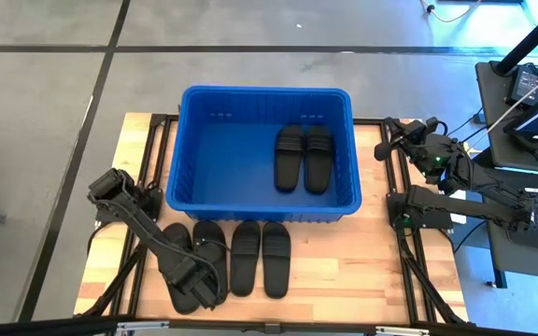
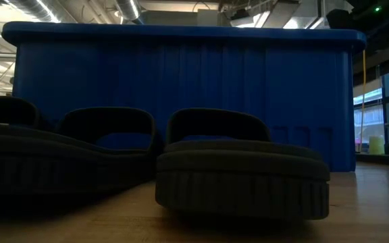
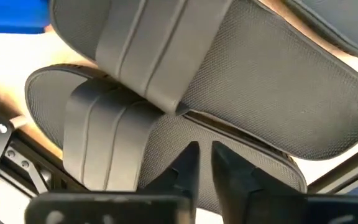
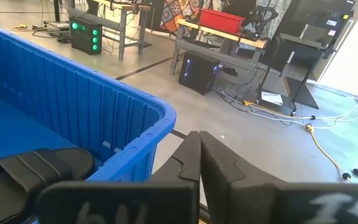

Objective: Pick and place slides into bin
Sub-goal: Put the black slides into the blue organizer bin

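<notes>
The blue bin [image 1: 185, 140] stands at the table's far middle, with two black slides [image 1: 290, 157] [image 1: 318, 157] flat on its floor. Several more slides lie on the table in front of it: a middle pair [image 1: 246, 257] [image 1: 276, 259] and a left pair [image 1: 211, 245] [image 1: 177, 241]. My left gripper [image 1: 199, 280] is low over the left pair. In the left wrist view its fingers [image 3: 204, 149] are slightly open above the footbed of one slide [image 3: 104, 143], whose side the other slide [image 3: 260, 81] overlaps. My right gripper [image 4: 199, 138] is shut and empty, waiting beside the bin's right wall [image 1: 386, 149]. My left gripper's slightly open fingers [image 3: 188, 163] come down slanting over the heel half of the slide's footbed [image 3: 166, 134], behind its strap. I cannot tell whether they touch it. The slide lies flat on the table.
The low view shows two slides' heel ends [image 2: 242, 169] [image 2: 80, 155] in front of the bin's wall [image 2: 181, 67]. Bare wooden table [image 1: 362, 271] lies right of the slides. Desks and equipment stand beyond the table's right edge [image 1: 530, 140].
</notes>
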Controlling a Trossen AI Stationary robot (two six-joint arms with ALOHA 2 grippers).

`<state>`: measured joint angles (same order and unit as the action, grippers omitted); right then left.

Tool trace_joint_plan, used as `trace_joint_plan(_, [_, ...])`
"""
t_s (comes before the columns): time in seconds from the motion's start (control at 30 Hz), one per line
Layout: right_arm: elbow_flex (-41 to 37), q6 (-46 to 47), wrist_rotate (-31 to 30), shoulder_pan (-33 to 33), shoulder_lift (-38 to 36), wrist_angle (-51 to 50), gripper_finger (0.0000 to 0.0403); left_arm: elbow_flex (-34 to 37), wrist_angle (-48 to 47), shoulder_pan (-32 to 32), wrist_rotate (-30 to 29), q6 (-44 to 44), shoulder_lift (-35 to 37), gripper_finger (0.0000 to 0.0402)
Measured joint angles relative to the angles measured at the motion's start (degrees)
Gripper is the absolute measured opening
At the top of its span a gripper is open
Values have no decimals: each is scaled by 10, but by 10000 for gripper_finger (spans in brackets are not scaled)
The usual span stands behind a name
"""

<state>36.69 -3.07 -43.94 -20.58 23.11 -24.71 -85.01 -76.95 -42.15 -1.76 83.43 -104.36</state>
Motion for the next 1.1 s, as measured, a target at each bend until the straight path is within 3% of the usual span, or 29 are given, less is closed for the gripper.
trace_joint_plan(0.23, [0, 0, 0, 0, 0, 0, 25, 0, -1, 0, 11, 2, 0, 153])
trace_joint_plan(0.43, [0, 0, 0, 0, 0, 0, 15, 0, -36, 0, 106, 6, 0, 225])
trace_joint_plan(0.73, [0, 0, 0, 0, 0, 0, 11, 16, -62, -31, 103, 33, -6, 233])
trace_joint_plan(1.1, [0, 0, 0, 0, 0, 0, 7, 119, -13, -50, 100, 47, -8, 233])
